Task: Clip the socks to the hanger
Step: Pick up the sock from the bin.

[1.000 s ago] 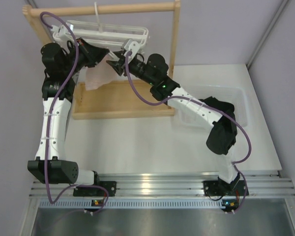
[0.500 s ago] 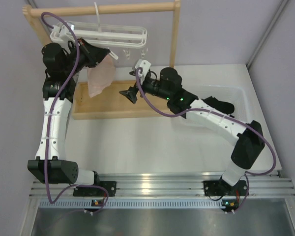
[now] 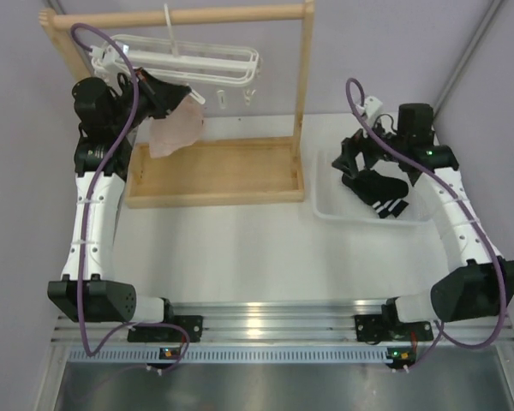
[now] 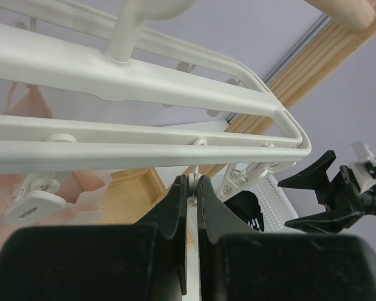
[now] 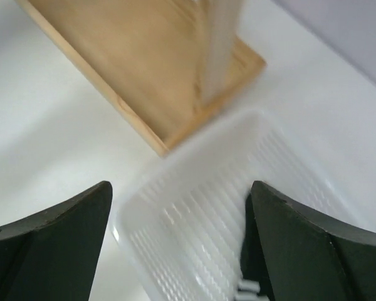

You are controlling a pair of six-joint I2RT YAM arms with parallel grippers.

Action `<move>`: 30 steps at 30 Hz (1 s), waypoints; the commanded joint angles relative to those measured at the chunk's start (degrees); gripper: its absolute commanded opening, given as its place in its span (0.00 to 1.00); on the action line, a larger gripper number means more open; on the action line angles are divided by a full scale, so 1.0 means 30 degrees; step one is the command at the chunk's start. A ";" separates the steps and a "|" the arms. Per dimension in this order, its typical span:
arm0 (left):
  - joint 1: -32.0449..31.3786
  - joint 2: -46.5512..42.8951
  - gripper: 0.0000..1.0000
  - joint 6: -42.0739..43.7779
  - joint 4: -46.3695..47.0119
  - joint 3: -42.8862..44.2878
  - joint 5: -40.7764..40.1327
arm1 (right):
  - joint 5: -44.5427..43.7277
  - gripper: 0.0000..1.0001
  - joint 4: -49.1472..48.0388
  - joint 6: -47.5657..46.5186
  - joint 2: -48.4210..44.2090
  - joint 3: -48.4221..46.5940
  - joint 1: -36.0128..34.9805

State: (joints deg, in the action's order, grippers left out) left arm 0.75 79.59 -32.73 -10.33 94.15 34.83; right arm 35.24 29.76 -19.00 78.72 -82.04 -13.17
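The white hanger (image 3: 188, 62) hangs by its hook from the wooden rod; it fills the left wrist view (image 4: 144, 94). My left gripper (image 3: 188, 96) is just under its frame, and its jaws (image 4: 193, 182) are shut on one small white dangling clip. Black socks (image 3: 379, 193) lie in the white basket (image 3: 325, 210) at the right. My right gripper (image 3: 349, 158) hovers open and empty over the basket's left end. In the right wrist view the right gripper (image 5: 180, 188) spans the ribbed basket floor (image 5: 194, 232), with a sock (image 5: 242, 257) beside the right finger.
A pale pink cloth (image 3: 176, 133) hangs from a hanger clip beside my left gripper. The wooden rack has an upright post (image 3: 304, 68) and a flat base tray (image 3: 214, 171) between the two arms. The table's right edge runs close to the basket.
My right arm has swung away from the hanger, rightward and back, to above the basket, with its gripper open. The left gripper has stayed at the hanger.
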 commanded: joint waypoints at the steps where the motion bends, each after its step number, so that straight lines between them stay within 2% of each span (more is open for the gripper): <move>1: -0.0017 -0.0691 0.00 0.0100 0.0747 -0.0211 0.0079 | 0.0412 0.90 0.5544 -0.3796 -0.0079 0.0451 0.3269; 3: -0.0017 -0.0720 0.00 0.0070 0.0776 -0.0211 0.0167 | -0.1660 0.86 0.6484 -0.5409 0.0769 0.0773 0.4243; 5: -0.0017 -0.0720 0.00 0.0041 0.0806 -0.0269 0.0168 | -0.3854 0.77 0.6925 -0.6608 0.2024 0.1065 0.5468; 7: 0.0012 -0.0720 0.00 0.0070 0.0835 -0.0299 0.0168 | -0.4685 0.70 0.7276 -0.7022 0.2819 0.1214 0.6202; 10: 0.0012 -0.0779 0.00 0.0100 0.0806 -0.0269 0.0168 | -0.5623 0.65 0.7044 -0.7024 0.4050 0.1390 0.7785; 14: -0.0017 -0.0691 0.00 -0.0309 0.1332 -0.0707 0.0226 | -0.6969 0.62 0.6430 -0.6644 0.5806 0.1302 0.8812; 18: -0.0017 -0.0720 0.00 -0.0370 0.1538 -0.0943 0.0197 | -0.7645 0.62 0.5522 -0.6236 0.6951 0.1361 0.8755; 26: 0.0012 -0.0837 0.00 0.0070 0.1333 -0.0973 0.0139 | -0.7092 0.61 0.4671 -0.4126 0.9675 -0.0162 0.8376; 29: 0.0012 -0.0896 0.00 0.0333 0.1216 -0.1031 0.0051 | -0.6711 0.48 0.4174 -0.3832 0.9825 -0.0135 0.7937; 30: 0.0012 -0.0925 0.00 0.0421 0.1158 -0.1060 0.0050 | -0.6680 0.38 0.3824 -0.3744 0.9738 -0.0105 0.7877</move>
State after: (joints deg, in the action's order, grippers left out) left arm 0.75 79.00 -32.75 -7.20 91.64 34.68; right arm 13.47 45.25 -32.47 108.84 -79.92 12.27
